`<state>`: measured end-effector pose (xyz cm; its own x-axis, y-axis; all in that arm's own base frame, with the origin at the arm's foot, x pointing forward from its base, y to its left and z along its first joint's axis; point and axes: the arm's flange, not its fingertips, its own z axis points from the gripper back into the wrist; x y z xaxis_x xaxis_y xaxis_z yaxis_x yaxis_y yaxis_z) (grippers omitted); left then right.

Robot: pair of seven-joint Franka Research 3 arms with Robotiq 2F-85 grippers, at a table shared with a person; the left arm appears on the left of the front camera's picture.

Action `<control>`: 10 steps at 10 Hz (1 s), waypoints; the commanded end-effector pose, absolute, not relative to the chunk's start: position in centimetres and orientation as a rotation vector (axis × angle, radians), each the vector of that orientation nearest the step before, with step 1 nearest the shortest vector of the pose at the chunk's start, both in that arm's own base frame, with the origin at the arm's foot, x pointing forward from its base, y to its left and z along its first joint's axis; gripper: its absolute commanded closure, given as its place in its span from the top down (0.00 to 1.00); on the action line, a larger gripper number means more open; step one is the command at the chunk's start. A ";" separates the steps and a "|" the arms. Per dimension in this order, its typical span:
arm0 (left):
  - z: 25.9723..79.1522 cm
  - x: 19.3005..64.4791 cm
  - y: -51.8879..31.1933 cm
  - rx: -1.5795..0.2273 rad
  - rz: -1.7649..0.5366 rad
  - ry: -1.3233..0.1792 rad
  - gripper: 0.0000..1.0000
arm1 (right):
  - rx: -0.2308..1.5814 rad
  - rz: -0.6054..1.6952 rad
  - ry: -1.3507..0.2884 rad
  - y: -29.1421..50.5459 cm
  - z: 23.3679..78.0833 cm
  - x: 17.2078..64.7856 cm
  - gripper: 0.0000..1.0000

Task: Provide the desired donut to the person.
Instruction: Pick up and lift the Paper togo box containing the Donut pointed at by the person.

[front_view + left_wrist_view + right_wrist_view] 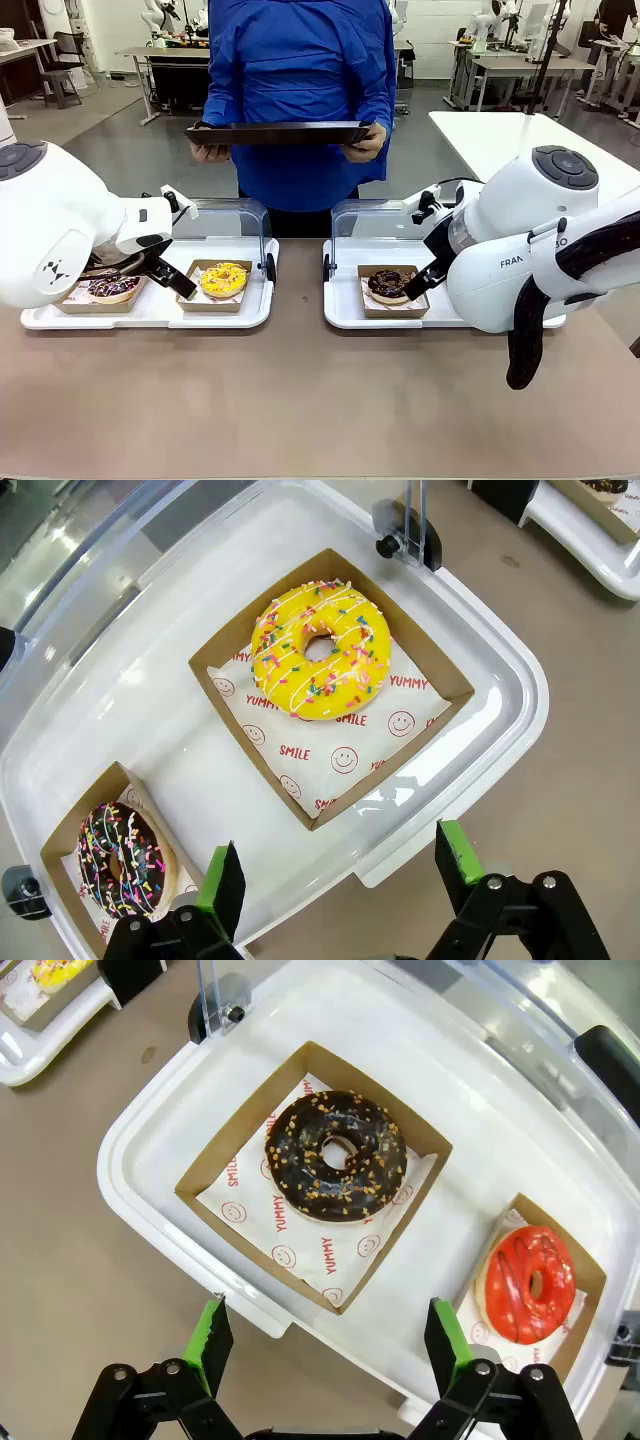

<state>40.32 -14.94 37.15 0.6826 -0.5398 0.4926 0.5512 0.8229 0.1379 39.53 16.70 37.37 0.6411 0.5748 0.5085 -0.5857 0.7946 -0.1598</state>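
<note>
You have four donuts, each flat in its own cardboard box [450,692]: a yellow sprinkled donut [320,650] and a chocolate sprinkled donut [125,860] to your left, and a nut-topped chocolate donut [336,1155] and a red donut [530,1283] to your right. The person [300,70] in blue stands opposite, holding a black tray [280,132] level.

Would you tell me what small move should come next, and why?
Probably none yet: hold position. The jaws stand open, left near the yellow donut, right near the chocolate donut, but the person's hands both grip a dark tray, pointing at neither.
</note>
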 end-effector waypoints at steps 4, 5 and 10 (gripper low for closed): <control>37.1 40.3 -14.9 -0.022 -0.612 -0.546 1.00 | 0.020 0.662 -0.573 16.7 37.4 39.5 1.00; 37.1 40.3 -14.9 -0.022 -0.612 -0.546 1.00 | 0.020 0.662 -0.573 16.7 37.4 39.5 1.00; 37.1 40.3 -14.9 -0.022 -0.612 -0.546 1.00 | 0.020 0.662 -0.573 16.7 37.4 39.5 1.00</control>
